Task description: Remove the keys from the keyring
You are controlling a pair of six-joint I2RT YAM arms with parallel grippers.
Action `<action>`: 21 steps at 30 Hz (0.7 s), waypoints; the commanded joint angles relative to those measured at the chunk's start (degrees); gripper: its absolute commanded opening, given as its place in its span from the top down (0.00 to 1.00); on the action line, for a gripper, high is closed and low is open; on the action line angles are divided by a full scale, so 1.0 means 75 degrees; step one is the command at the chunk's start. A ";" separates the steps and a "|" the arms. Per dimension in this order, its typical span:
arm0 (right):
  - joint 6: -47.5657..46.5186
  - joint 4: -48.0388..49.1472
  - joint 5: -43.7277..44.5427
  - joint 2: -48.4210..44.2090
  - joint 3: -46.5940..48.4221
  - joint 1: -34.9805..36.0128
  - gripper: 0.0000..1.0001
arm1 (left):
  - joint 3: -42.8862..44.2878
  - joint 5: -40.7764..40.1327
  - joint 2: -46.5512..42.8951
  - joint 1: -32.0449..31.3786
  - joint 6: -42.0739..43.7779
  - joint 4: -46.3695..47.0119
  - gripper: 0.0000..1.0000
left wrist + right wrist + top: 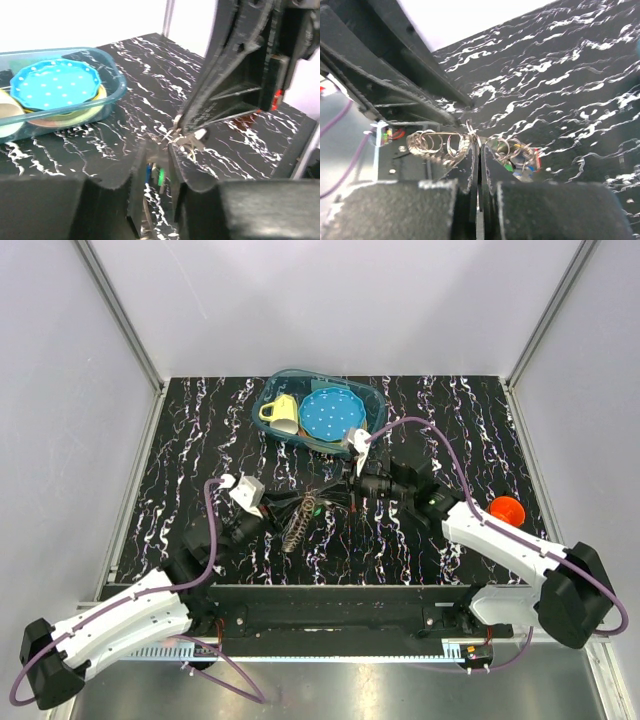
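Observation:
The keyring (476, 131) is a thin metal ring pinched between my right gripper's (480, 148) shut fingers. A coil-like grey-brown fob (437, 145) hangs to its left. The keys (522, 159), with green, blue and red heads, bunch to its right. In the top view both grippers meet at mid-table: the left gripper (298, 506) comes from the left and the right gripper (342, 497) from the right. The fob (293, 532) trails toward me and a green key (313, 508) shows between them. In the left wrist view my left gripper (155, 156) is partly open, with blue and green keys (160, 176) seen beyond it through the gap.
A teal basin (372, 400) at the back centre holds a yellow cup (280, 410) and a blue dotted plate (330, 412). The basin also shows in the left wrist view (117, 80). An orange-red object (508, 510) sits at the right by the right arm.

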 commanded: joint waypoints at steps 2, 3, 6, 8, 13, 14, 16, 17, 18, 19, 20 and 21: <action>-0.3056 0.0898 -0.0224 -0.0665 -0.0397 -0.0092 1.00 | 0.0496 0.0122 -0.0191 0.0121 -0.0729 -0.0339 0.48; -0.3587 0.0922 -0.0411 -0.0677 -0.0432 -0.0103 1.00 | 0.0567 0.0241 -0.0226 0.0121 -0.0777 -0.0529 0.47; -0.4632 0.0841 -0.0717 -0.0561 -0.0153 -0.0127 1.00 | 0.0673 0.0312 -0.0460 0.0121 -0.0953 -0.1081 0.45; -0.5961 0.0468 -0.1439 -0.0525 -0.0046 -0.0162 1.00 | 0.0673 0.0347 -0.0706 0.0121 -0.0965 -0.1291 0.45; -0.6720 0.0559 -0.1889 -0.0338 0.0118 -0.0232 1.00 | 0.0767 0.0383 -0.1140 0.0121 -0.1023 -0.1644 0.43; -0.6779 0.0629 -0.2087 -0.0245 0.0188 -0.0267 1.00 | 0.0790 0.0243 -0.1221 0.0121 -0.1140 -0.1772 0.42; -0.6721 0.0839 -0.2310 -0.0139 0.0247 -0.0256 1.00 | 0.0837 0.0020 -0.1246 0.0121 -0.1199 -0.1913 0.41; -0.6663 0.0945 -0.2358 -0.0080 0.0270 -0.0268 1.00 | 0.0849 0.0008 -0.1257 0.0121 -0.1188 -0.2007 0.41; -0.6593 0.1062 -0.2428 -0.0056 0.0282 -0.0279 1.00 | 0.0849 0.0019 -0.1234 0.0121 -0.1199 -0.2042 0.42; -0.6464 0.1226 -0.2510 -0.0021 0.0294 -0.0256 1.00 | 0.0861 0.0054 -0.1234 0.0121 -0.1211 -0.2066 0.42; -0.6405 0.1297 -0.2557 0.0002 0.0305 -0.0268 1.00 | 0.0872 0.0089 -0.1222 0.0110 -0.1223 -0.2078 0.42; -0.6346 0.1356 -0.2616 -0.0009 0.0317 -0.0256 1.00 | 0.0884 0.0136 -0.1222 0.0121 -0.1223 -0.2078 0.42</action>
